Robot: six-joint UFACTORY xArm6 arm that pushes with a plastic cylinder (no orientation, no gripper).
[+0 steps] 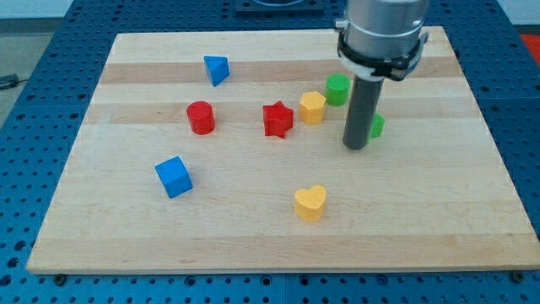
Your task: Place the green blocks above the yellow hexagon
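Closest to us, near the view's bottom, sits the yellow heart (pixel 310 203), alone and well clear of the action. Left of it and a little farther back we have the blue cube (pixel 174 177). Neither matters to us right now.

Moving up the wooden board (pixel 253 245), we come to our tip (pixel 356 146), planted just right of centre. There is no pincer on this arm, only the rod, so nothing opens or closes. Peeking out from behind the rod on its right side is a second green block (pixel 376 126), mostly hidden; we cannot tell its shape, and it looks to be touching the rod or just beside it.

Same depth, further left: the red star (pixel 278 119) and the red cylinder (pixel 201 117). Just beyond, the yellow hexagon (pixel 312 107), with the green cylinder (pixel 337 89) right at its upper right, close to touching.

Farthest back, the blue triangular block (pixel 216 69).

Our read: one green is nearly placed, and we're working the hidden one. Next we likely need to get below and right of it, then push up and left without knocking the hexagon.
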